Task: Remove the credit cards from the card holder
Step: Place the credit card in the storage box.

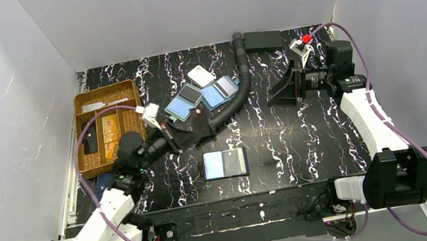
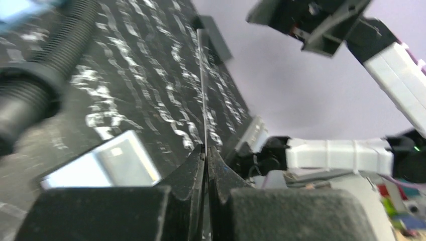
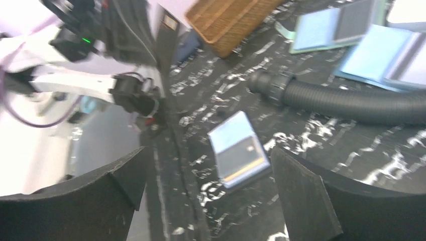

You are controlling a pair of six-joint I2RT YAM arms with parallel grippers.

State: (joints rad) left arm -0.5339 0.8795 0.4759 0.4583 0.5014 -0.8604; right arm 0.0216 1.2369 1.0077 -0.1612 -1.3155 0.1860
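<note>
The card holder [image 1: 235, 162] lies flat mid-table, a dark panel with black edging. A pale blue credit card [image 1: 213, 165] covers its left half and an orange edge [image 3: 248, 173] peeks along one side. It also appears low left in the left wrist view [image 2: 108, 165] and between the right fingers [image 3: 240, 156]. My left gripper [image 1: 203, 122] [image 2: 206, 149] hangs behind the holder, shut on a thin card [image 2: 203, 85] held upright and seen edge-on; its colour is dark. My right gripper [image 1: 282, 90] [image 3: 208, 150] hovers at the right, open and holding nothing.
A wicker basket [image 1: 110, 122] stands at the left. A black ribbed hose [image 1: 239, 93] curves from the back toward the left gripper. Two blue-and-dark flat pieces [image 1: 184, 102] [image 1: 220, 91] and a white tag [image 1: 201, 75] lie behind it. A black box [image 1: 263, 39] sits at the back.
</note>
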